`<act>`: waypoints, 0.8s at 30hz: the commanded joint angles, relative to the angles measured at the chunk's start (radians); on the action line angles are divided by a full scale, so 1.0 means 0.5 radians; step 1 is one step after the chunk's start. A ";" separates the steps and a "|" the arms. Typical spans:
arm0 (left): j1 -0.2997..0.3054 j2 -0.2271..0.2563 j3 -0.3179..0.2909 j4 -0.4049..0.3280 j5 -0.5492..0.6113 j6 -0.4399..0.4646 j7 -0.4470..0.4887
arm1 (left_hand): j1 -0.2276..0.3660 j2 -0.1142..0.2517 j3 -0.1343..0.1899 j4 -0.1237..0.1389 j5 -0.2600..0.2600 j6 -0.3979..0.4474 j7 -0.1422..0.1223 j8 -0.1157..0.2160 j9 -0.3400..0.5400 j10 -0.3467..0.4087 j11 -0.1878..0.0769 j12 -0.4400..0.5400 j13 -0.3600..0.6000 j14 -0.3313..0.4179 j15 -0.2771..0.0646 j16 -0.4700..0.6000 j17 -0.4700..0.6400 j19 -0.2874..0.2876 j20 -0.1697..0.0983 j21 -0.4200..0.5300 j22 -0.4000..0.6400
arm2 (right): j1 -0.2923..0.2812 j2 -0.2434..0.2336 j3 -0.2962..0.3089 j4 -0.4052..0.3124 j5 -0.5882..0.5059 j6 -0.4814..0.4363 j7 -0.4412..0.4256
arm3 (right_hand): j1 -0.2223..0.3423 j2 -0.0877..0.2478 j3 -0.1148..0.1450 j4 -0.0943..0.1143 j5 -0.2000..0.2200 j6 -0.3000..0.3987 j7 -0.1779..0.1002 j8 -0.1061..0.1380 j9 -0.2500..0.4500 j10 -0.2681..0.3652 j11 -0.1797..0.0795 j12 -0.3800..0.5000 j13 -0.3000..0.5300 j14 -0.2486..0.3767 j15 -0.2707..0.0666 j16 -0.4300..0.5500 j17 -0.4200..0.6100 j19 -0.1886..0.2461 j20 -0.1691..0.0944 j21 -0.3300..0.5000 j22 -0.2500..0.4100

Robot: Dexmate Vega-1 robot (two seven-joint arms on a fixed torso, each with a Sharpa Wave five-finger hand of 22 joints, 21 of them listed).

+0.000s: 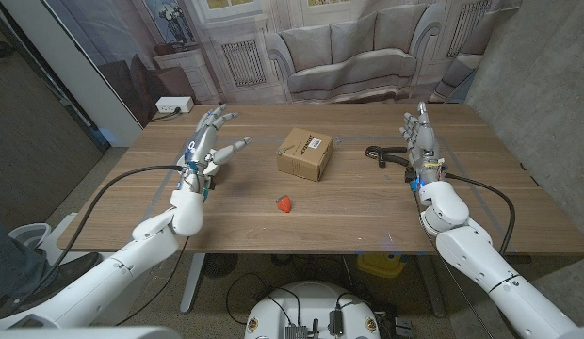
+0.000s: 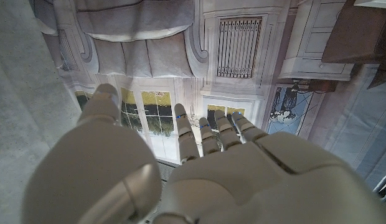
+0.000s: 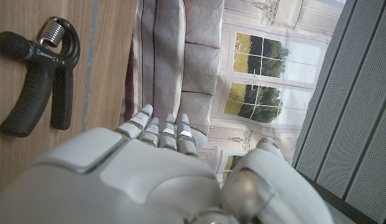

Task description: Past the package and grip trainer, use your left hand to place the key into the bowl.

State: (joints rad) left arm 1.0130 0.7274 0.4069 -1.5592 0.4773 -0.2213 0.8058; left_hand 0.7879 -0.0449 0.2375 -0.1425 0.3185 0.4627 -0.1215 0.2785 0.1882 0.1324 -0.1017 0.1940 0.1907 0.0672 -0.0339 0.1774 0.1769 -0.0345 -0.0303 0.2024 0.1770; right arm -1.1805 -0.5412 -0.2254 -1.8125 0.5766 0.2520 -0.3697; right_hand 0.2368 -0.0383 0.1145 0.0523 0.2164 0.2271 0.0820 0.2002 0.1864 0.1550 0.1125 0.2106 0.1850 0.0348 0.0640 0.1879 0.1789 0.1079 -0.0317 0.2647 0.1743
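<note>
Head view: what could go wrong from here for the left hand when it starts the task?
1. The table carries a package, a grip trainer and a small red thing. The open left hand may take the red thing for its target.
2. The package lies between the left hand and the grip trainer, so a low reach across could push it.
3. The cable by the left arm might drag on the table.

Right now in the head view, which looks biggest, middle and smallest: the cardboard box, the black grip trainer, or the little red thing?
1. The cardboard box looks biggest.
2. The grip trainer comes next, partly hidden by the right hand.
3. The little red thing looks smallest, though it lies nearer the camera.
</note>
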 commanded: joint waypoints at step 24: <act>-0.098 0.095 0.218 -0.217 0.321 0.563 -0.064 | 0.191 -0.022 0.015 -0.034 0.044 0.232 -0.017 0.026 -0.002 -0.127 -0.033 -0.012 0.007 -0.127 -0.149 -0.010 0.001 -0.009 0.060 -0.009 0.007 | -0.053 -0.002 0.108 -0.020 0.084 -0.009 0.012 | -0.021 0.007 -0.018 0.003 -0.003 0.043 -0.005 0.011 0.006 0.030 0.002 0.011 0.001 0.010 0.001 0.002 0.012 0.025 -0.001 -0.024 0.011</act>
State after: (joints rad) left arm 0.9817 0.7605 0.4823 -1.6361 0.6030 -0.0327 0.8231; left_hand 0.8694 -0.0578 0.2427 -0.1559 0.3338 0.5660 -0.1288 0.2862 0.1860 0.0821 -0.1163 0.1933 0.1907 0.0178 -0.0331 0.1740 0.1770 -0.0331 -0.0069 0.2024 0.1795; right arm -1.2186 -0.5450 -0.1789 -1.8363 0.6022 0.2542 -0.3743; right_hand 0.2308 -0.0379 0.1077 0.0538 0.2165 0.2397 0.0840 0.2002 0.1864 0.1642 0.1105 0.2106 0.1850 0.0348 0.0640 0.1879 0.1789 0.1115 -0.0281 0.2549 0.1743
